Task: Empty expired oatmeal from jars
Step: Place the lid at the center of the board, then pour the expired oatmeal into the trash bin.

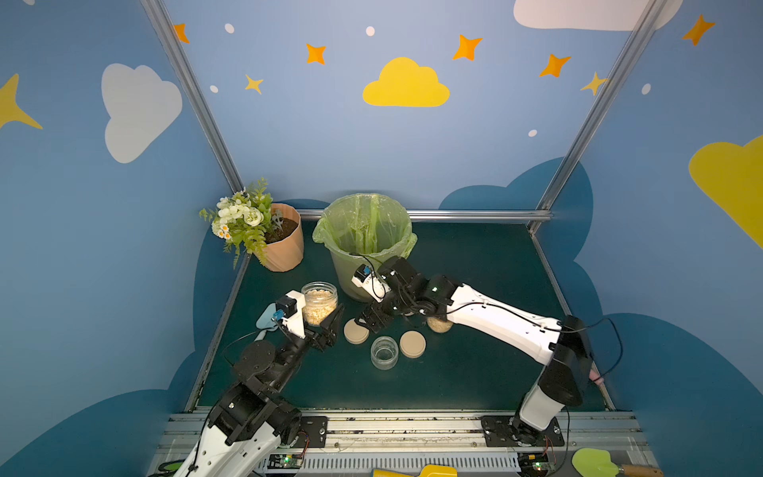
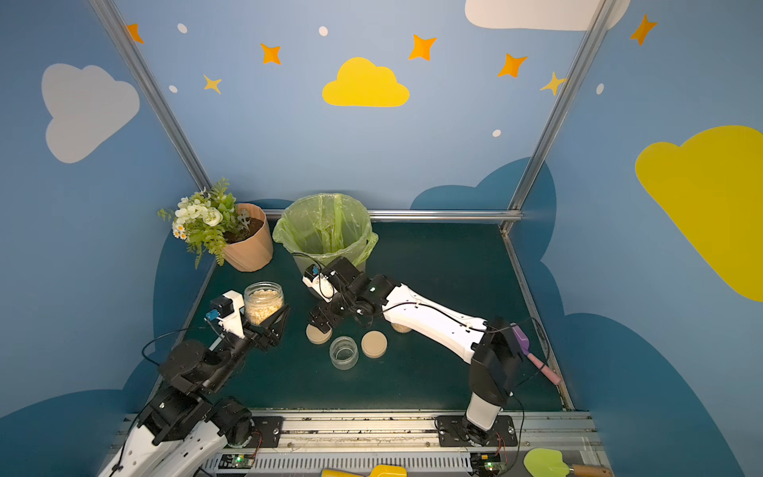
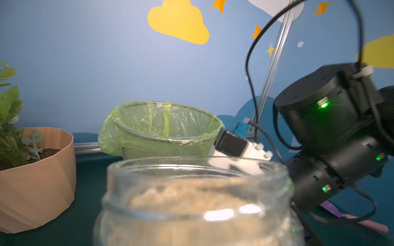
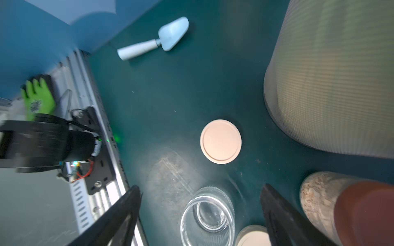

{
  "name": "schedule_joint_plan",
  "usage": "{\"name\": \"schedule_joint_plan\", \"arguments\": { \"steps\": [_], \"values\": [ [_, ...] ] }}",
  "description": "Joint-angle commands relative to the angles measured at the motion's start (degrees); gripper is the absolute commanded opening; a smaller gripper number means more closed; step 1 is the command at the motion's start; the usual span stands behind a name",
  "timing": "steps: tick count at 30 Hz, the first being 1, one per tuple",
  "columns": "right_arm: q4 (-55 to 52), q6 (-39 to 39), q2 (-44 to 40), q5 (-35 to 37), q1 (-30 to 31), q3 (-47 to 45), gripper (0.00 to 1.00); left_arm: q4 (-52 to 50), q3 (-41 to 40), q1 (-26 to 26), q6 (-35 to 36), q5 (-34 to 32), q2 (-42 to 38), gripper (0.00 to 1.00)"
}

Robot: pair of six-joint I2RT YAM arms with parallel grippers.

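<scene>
Okay, fingers of my left gripper [image 1: 321, 320] pinch the open oatmeal jar [image 1: 318, 301] upright near the bag-lined bin [image 1: 351, 272], ready for tipping. Fingers of my right gripper [image 4: 200, 189] are spread and empty by the beige lid [image 4: 220, 141] on the table [image 1: 475, 256].

I can see only a sliver of one squat oatmeal-filled glass jar [image 1: 440, 325] beneath the right arm [image 1: 495, 318], while the lidless oatmeal jar [image 3: 191, 204] fills the left wrist view blurred and cropped.
</scene>
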Motion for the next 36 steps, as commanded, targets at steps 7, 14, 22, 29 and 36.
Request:
{"name": "schedule_joint_plan", "arguments": {
  "steps": [7,14,22,29,36],
  "values": [
    [-0.2,5.6,-13.0,-2.0,-4.6,-6.4,0.88,10.4,5.4,0.0,2.8,4.6,9.0,0.03],
    [4.5,10.0,-21.4,-10.6,-12.7,-9.5,0.89,15.4,9.3,0.1,4.2,8.8,18.1,0.03],
    [11.6,16.9,-22.5,-25.1,-21.1,-5.8,0.91,21.3,16.6,0.0,6.1,15.4,29.6,0.03],
    [17.1,21.3,-18.6,-30.0,-24.2,-1.1,0.92,22.3,24.7,-0.1,8.4,20.3,39.5,0.03],
    [18.5,22.4,-14.1,-32.2,-25.7,3.2,0.93,26.6,30.1,-0.1,8.3,21.5,47.8,0.03]
  ]
}}
